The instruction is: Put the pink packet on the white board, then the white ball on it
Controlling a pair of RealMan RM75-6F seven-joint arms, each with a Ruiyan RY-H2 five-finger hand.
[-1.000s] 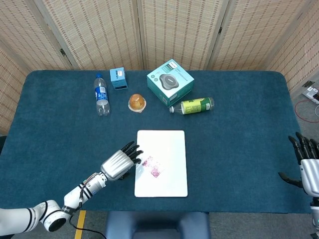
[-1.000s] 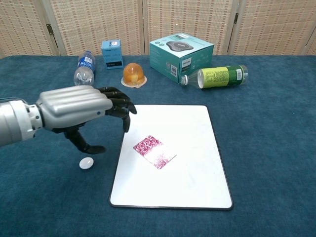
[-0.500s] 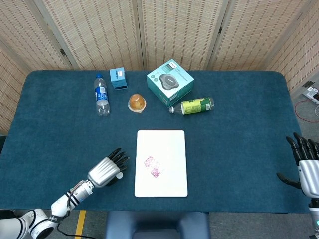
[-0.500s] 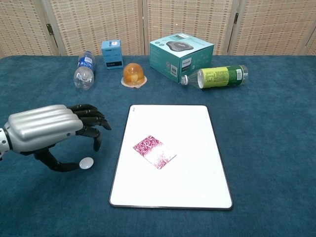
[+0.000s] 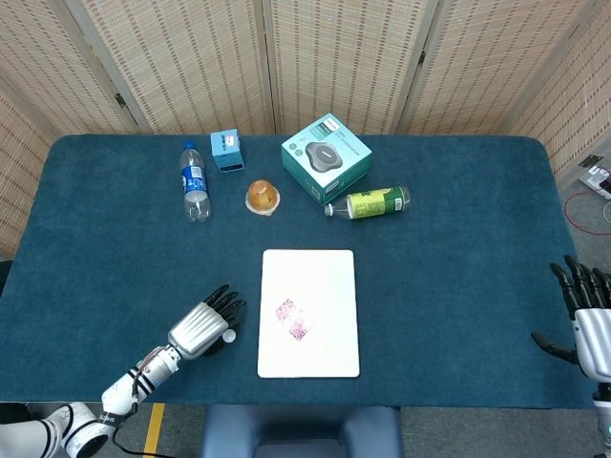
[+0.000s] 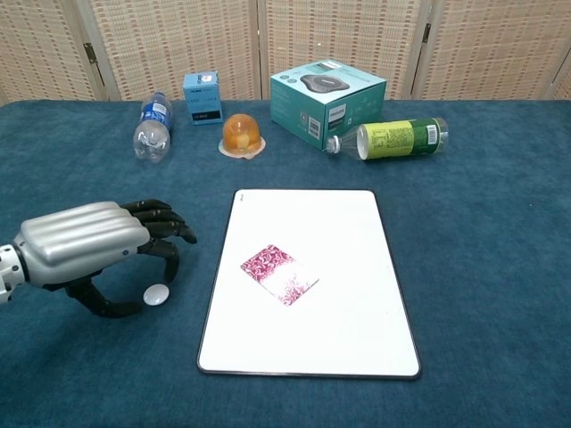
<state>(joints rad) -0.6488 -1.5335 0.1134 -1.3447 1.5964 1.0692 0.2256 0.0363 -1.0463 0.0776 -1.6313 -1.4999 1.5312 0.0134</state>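
One small white ball (image 6: 157,295) on cloth, left hand (image 6: 98,242) spread beside it, pink packet (image 6: 277,274) on white board (image 6: 357,267).

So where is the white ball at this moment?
In the chest view the white ball lies on the table, just left of the white board, at the left hand's fingertips.

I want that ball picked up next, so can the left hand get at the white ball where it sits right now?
Probably yes. The left hand is low beside the white ball, which lies on the blue table beside the white board, between the thumb and the curled fingers. Nothing lies between them.
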